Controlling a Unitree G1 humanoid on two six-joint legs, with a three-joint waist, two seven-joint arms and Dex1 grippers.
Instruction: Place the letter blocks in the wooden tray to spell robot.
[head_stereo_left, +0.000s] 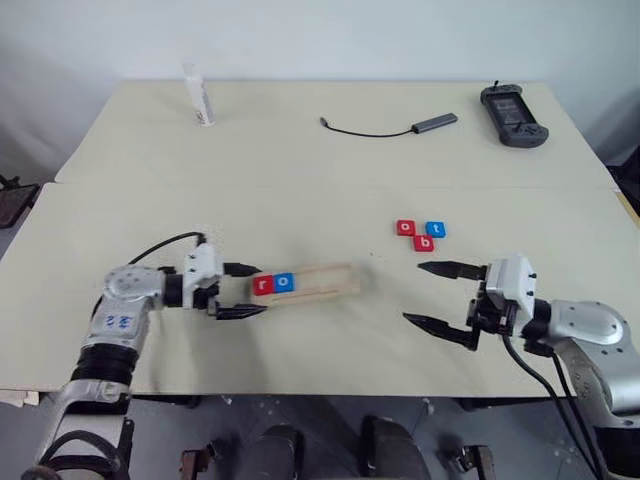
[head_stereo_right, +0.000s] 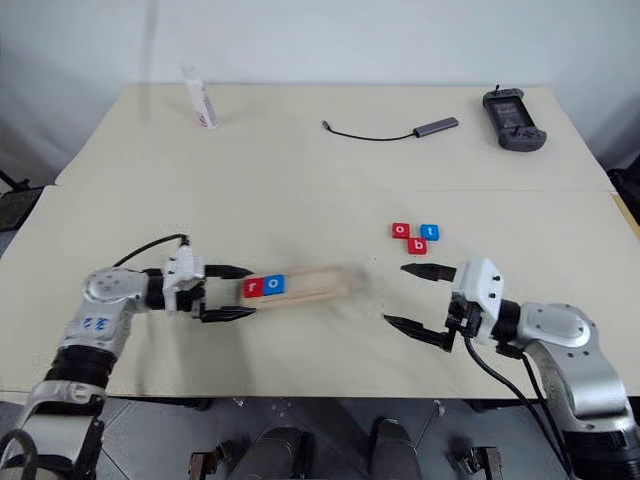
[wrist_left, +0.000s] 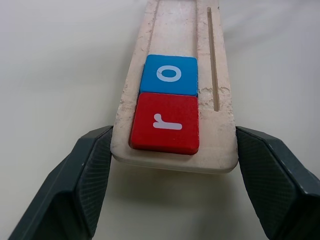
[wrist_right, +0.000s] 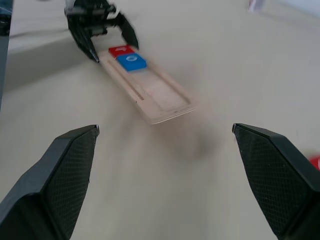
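Observation:
The wooden tray (head_stereo_left: 322, 282) is held up off the table at front left and carries a red "r" block (wrist_left: 165, 123) at its left end, with a blue "o" block (wrist_left: 170, 75) right beside it. My left gripper (head_stereo_left: 260, 289) has its two fingers pressed against both long edges of that end, shut on the tray. Three loose letter blocks sit to the right: a red "o" (head_stereo_left: 405, 228), a blue "t" (head_stereo_left: 435, 230) and a red "b" (head_stereo_left: 424, 243). In front of these my right gripper (head_stereo_left: 413, 292) stands wide open and holds nothing.
At the far side of the table stand a white tube (head_stereo_left: 200, 97), a dark cable with a small hub (head_stereo_left: 435, 123) and a black handheld controller (head_stereo_left: 514, 116). The table's front edge runs just below both grippers.

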